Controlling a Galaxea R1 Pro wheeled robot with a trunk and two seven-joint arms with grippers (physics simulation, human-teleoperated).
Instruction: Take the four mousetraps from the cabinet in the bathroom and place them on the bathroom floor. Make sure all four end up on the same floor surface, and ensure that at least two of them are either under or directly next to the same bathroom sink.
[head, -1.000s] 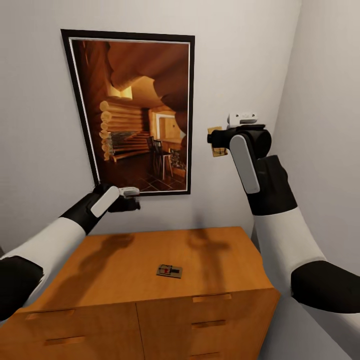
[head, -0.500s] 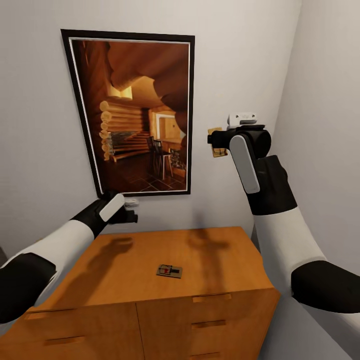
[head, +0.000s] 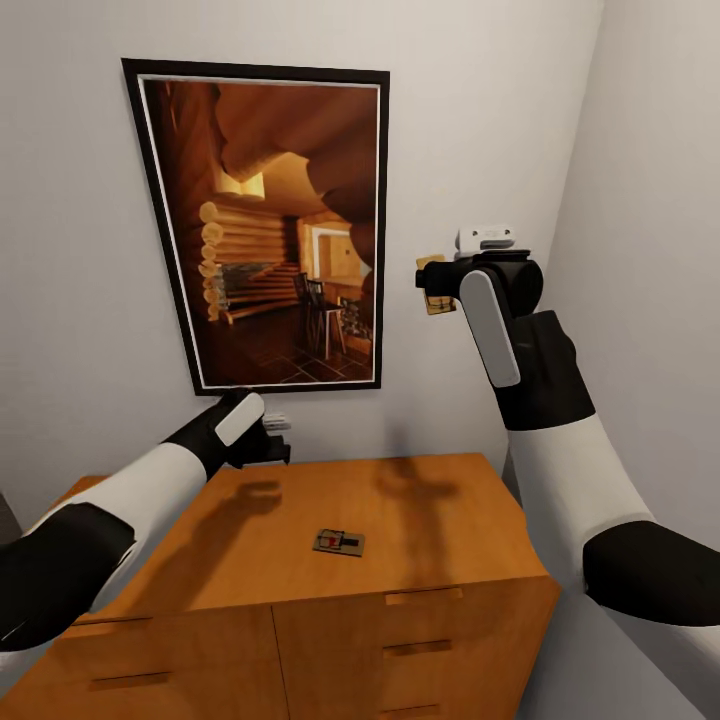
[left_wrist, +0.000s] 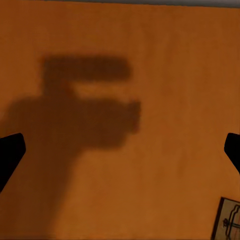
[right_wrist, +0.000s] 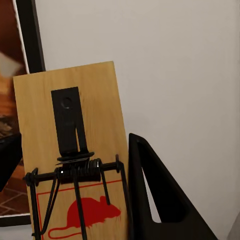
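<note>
On top of the orange-brown cabinet one mousetrap lies flat, near the front edge; a second mousetrap is raised against the white wall, so two count in all. Right gripper is clamped on that second trap, the board upright between its fingers; right wrist view shows the tan board with red mouse print and dark wire spring. Left gripper hangs above the cabinet top's rear left part, jaws spread wide, holding nothing; its shadow falls on the wood. Framed log-cabin picture hangs on the wall behind.
</note>
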